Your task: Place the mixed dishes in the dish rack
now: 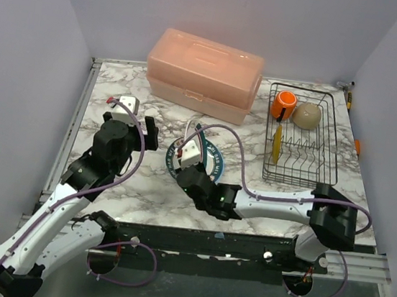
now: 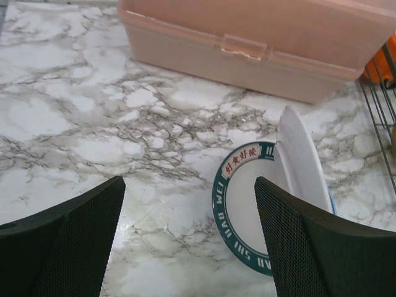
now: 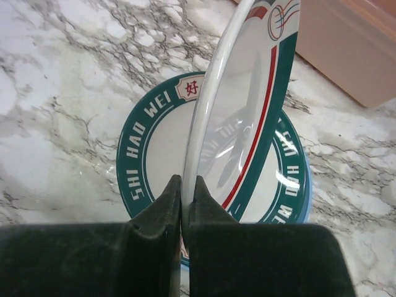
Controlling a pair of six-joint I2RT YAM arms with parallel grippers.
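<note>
My right gripper [image 3: 187, 182] is shut on the rim of a white plate [image 3: 247, 93] with a red and green stripe, holding it on edge. The held plate stands over a green-rimmed plate [image 3: 148, 142] that lies flat on top of a blue plate [image 3: 307, 193]. My left gripper [image 2: 189, 247] is open with nothing between its fingers, just left of the green-rimmed plate [image 2: 238, 210] and the upright white plate [image 2: 300, 161]. The black wire dish rack [image 1: 327, 146] at the right holds an orange mug [image 1: 285, 103], a cream bowl [image 1: 307, 115] and a yellow plate [image 1: 276, 144] on edge.
A big pink lidded box [image 1: 204, 73] stands at the back of the marble table [image 1: 107, 188], just left of the rack. Grey walls close in on the left, right and back.
</note>
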